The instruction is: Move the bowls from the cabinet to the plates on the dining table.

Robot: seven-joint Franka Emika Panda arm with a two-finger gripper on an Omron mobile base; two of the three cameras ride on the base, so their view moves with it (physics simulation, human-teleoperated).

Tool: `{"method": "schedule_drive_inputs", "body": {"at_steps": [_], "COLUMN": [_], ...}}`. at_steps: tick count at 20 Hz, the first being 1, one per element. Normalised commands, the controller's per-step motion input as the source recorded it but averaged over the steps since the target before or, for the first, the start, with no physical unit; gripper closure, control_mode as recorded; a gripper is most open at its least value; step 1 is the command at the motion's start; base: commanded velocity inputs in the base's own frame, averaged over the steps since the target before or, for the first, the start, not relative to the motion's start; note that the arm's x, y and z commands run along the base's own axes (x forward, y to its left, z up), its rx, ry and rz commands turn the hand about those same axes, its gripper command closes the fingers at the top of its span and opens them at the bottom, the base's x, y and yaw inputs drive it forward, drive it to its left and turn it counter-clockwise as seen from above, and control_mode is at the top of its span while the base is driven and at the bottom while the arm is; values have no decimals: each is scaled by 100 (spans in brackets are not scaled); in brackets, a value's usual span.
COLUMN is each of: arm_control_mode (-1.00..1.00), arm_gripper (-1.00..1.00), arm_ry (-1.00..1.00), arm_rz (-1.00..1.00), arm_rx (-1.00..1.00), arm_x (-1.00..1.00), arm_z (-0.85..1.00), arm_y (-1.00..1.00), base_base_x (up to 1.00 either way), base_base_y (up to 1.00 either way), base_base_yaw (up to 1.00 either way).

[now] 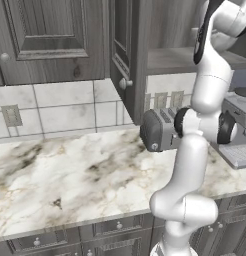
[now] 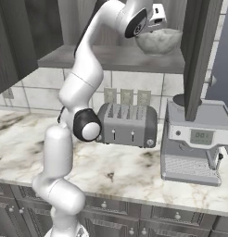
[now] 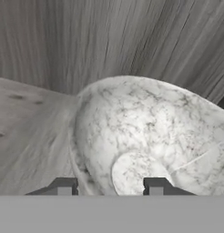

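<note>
One mottled grey-white marble bowl [image 2: 158, 42] stands on the inner shelf [image 2: 111, 58] of the dark wood-grain cabinet [image 1: 124, 45], whose doors hang open. My gripper [image 2: 157, 29] reaches down over the bowl's near edge. In the hand view the bowl [image 3: 150, 127] lies close, and my gripper [image 3: 109, 186] straddles its rim with one finger outside the wall and the other inside, not yet shut on it. The bowl still rests on the shelf. The plates and the dining table are out of view.
Below the shelf, a grey toaster [image 2: 127, 122] and a steel coffee machine [image 2: 194, 143] stand on the marble counter [image 1: 70, 170]. An open cabinet door [image 2: 199, 55] juts out right of the bowl. Grey drawers run under the counter.
</note>
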Motion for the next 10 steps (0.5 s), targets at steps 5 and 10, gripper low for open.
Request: {"method": "schedule_drive_inputs", "body": {"at_steps": [5,10], "arm_control_mode": [-100,-100], "arm_gripper": [100,100], "arm_ry": [-2,-1], "arm_rz": [0,0], "arm_rx": [0,-2], "arm_x": [-78,-69], "arm_z": [27,24], "arm_y": [5,26], "base_base_x": [0,0], "base_base_y": [0,0], "base_base_yaw": [0,0]}}
